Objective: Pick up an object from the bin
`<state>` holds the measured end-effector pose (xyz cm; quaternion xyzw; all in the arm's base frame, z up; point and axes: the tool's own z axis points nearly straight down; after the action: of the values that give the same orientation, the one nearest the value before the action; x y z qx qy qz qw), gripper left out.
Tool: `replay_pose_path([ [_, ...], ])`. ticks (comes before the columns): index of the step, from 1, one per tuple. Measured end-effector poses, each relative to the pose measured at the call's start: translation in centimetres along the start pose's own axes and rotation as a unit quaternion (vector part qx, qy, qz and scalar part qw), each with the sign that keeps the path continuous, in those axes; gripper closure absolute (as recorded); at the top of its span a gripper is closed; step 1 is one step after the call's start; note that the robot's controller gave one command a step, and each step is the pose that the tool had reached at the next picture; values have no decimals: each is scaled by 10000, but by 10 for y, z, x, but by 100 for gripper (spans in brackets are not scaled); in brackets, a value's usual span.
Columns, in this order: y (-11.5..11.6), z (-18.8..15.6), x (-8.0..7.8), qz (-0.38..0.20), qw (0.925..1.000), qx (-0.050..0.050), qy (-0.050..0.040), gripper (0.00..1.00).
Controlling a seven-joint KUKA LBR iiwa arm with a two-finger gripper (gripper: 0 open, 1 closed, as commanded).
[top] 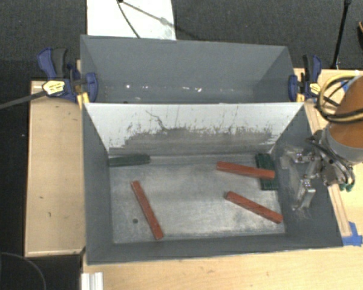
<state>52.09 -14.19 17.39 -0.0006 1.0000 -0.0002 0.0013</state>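
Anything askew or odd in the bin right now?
Nothing spilled or broken. One oddity: the upper red stick lies across the dark green block at the right side of the bin, beside the end effector.

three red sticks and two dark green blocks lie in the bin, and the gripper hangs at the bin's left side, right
Not the left: the camera view shows the gripper at the bin's right side, close to the right-hand dark green block. The rest is correct.
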Motion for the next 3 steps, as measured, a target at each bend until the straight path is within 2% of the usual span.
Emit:
replay_pose_path([
  [1,16,102,-3,-36,10000,7,-58,0],
  [2,15,101,-1,-66,10000,7,-13,100],
  [3,16,102,0,-82,10000,5,-11,0],
])
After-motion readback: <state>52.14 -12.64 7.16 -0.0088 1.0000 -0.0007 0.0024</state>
